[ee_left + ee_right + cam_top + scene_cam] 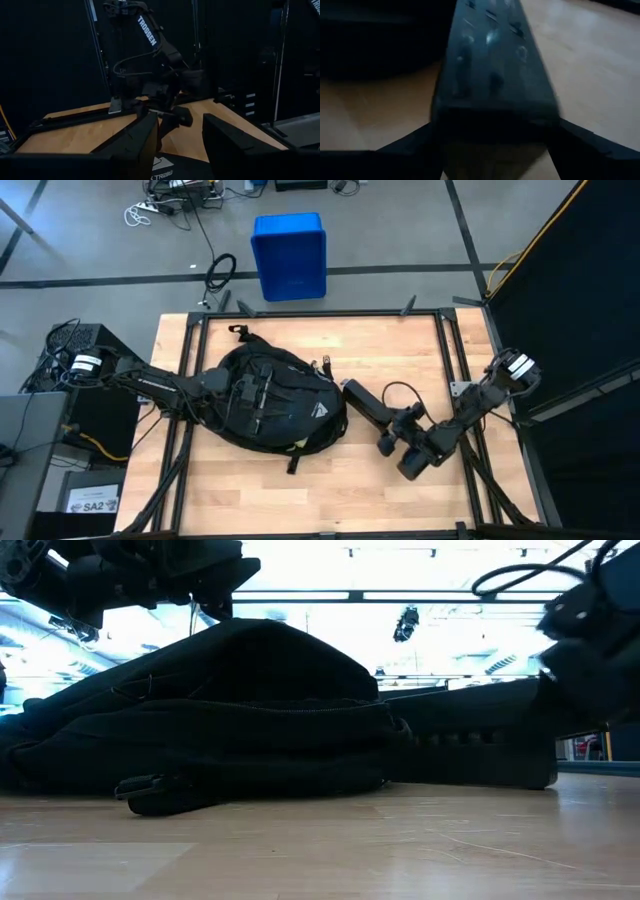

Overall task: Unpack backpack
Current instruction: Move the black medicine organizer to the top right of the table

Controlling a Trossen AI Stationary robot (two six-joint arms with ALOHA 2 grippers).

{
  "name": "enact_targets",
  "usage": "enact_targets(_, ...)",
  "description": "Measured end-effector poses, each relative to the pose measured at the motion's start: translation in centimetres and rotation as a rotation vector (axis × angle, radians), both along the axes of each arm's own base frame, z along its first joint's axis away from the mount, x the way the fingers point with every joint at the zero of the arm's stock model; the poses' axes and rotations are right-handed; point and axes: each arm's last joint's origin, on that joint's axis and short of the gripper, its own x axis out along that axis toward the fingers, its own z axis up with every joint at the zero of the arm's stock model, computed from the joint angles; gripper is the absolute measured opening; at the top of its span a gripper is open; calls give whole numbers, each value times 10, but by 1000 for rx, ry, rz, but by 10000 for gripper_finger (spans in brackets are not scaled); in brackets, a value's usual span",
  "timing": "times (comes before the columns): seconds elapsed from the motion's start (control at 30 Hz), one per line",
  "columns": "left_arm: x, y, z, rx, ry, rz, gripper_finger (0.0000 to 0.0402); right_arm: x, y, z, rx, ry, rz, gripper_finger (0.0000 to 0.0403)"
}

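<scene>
The black backpack [275, 408] lies flat on the wooden table, left of centre, its pale triangular logo [318, 411] facing up. My left gripper [243, 394] is closed, at the backpack's top; it shows in the left wrist view [180, 145] and the low view [215, 585]. I cannot tell whether it touches the fabric. My right gripper [392, 432] is closing on a long flat black block [365, 402] with several small marks on its top face. The block lies right of the backpack and points at it. My right gripper is about to pinch the black block between its two fingers by the two long sides of its near end [442, 117]. The fingers come in low from the table's right and near side, along the block's length. The block lies about level at table height [470, 740]; whether it rests on the wood cannot be told.
A blue plastic bin [289, 255] stands on the floor beyond the table's far edge. Bare wood [300, 490] lies along the near edge and at the far right. Black frame rails [320, 314] run around the table.
</scene>
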Motion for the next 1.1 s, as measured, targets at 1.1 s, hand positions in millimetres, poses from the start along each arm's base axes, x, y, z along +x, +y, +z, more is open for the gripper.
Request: enact_targets(1.1,0,0,-1,-10,15,9,127,-3,-89,1,-1,231,-562,151)
